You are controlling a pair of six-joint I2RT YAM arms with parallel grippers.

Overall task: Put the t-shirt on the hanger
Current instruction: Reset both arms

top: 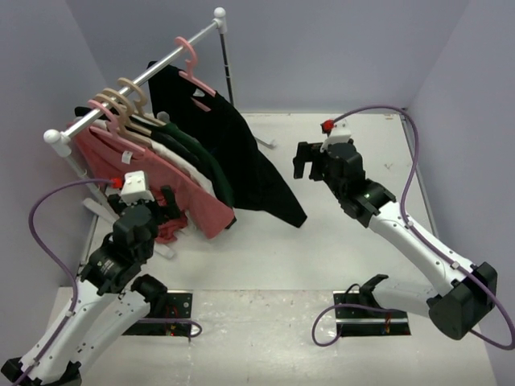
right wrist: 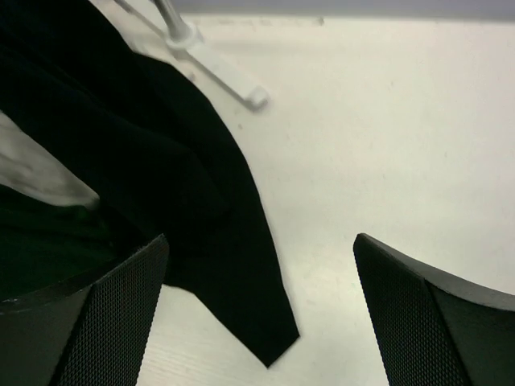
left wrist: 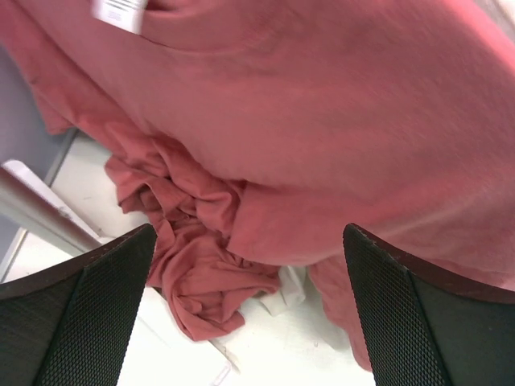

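Left of right end effector (top: 308,165), t-shirt (top: 233,153)

Silver metal clothes rail (top: 137,80) with white ball ends (top: 219,14), slanting over the far left of the white bench (top: 346,257). On pale hangers (top: 133,92), packed side by side: salmon-pink fabric shirt (top: 173,189), cream shirt (top: 179,157), dark green shirt (top: 205,161). Salmon-pink hem bunched on the bench. White rack foot (right wrist: 225,76) at the far side.
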